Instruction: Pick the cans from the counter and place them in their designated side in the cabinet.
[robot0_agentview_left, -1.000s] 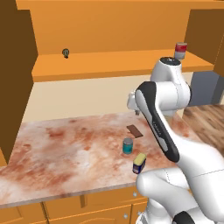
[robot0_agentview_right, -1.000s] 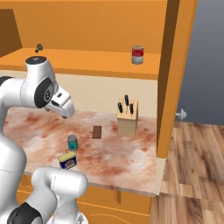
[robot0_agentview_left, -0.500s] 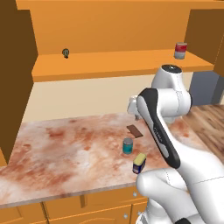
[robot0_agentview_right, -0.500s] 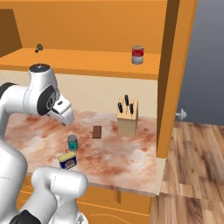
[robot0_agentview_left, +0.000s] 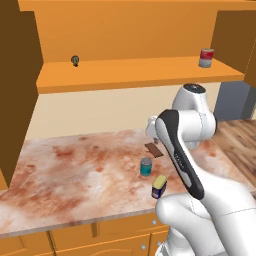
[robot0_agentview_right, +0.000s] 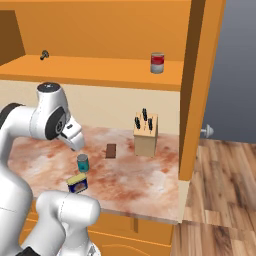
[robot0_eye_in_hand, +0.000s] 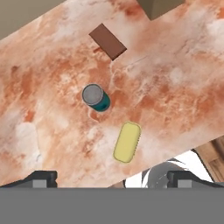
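Note:
The teal can (robot0_eye_in_hand: 96, 97) with a silver top stands upright on the marbled counter (robot0_eye_in_hand: 175, 87). The dark blue can with a yellow top (robot0_eye_in_hand: 127, 141) lies close beside it, nearer the counter's front edge. Both also show in the base views, the teal can (robot0_agentview_left: 145, 166) (robot0_agentview_right: 82, 163) and the blue can (robot0_agentview_left: 159, 186) (robot0_agentview_right: 77, 184). My gripper (robot0_eye_in_hand: 113, 179) hangs open above them, fingertips wide apart with nothing between. In the right base view the gripper (robot0_agentview_right: 76, 142) is just above the teal can. The orange cabinet shelf (robot0_agentview_left: 125, 75) runs above.
A red-and-grey can (robot0_agentview_left: 206, 57) stands on the shelf's right part, and a small dark object (robot0_agentview_left: 75, 60) sits on its left. A brown bar (robot0_eye_in_hand: 107, 41) lies behind the cans. A knife block (robot0_agentview_right: 145, 135) stands at the counter's right, by the cabinet's side panel (robot0_agentview_right: 192, 100).
The arm has swung a little and the hand has come lower toward the two cans. The gripper stays open. The cans have not moved.

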